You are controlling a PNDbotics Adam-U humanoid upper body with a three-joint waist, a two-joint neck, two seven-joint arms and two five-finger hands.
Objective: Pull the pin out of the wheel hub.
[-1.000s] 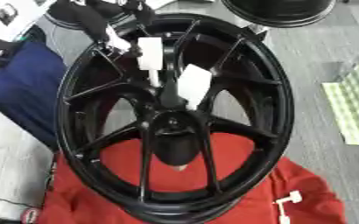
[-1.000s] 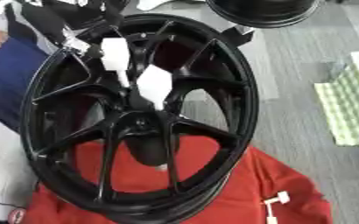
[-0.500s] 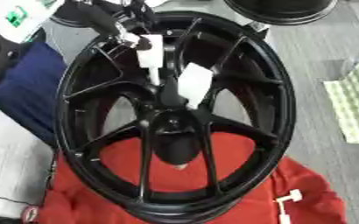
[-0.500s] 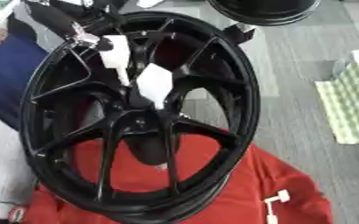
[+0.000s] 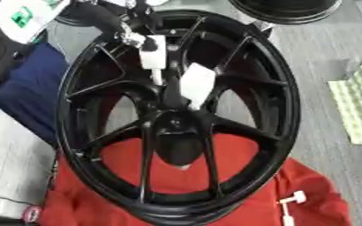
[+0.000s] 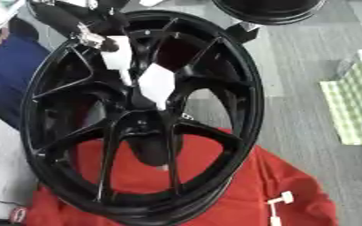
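Reaching in from the upper left, the left hand point(image 5: 118, 26) is seen over the upper rim of the black wheel hub point(image 5: 176, 114), black fingers with a silver joint meeting the top of a white pin point(image 5: 153, 55). Whether the fingers are curled on the pin or only touching it cannot be told. The right hand is not seen in either view.

A second white pin point(image 5: 196, 84) is seated just beside the first, nearer the hub centre, tilted. The hub is laid nearly flat on a red cloth point(image 5: 238, 194), its spokes facing the camera. A small white loose pin point(image 5: 291, 203) is laid on the cloth at lower right, apart from the hub. A green-white checked pad point(image 5: 358, 106) is noted at the right edge, and another black wheel point(image 5: 284, 9) at the top.
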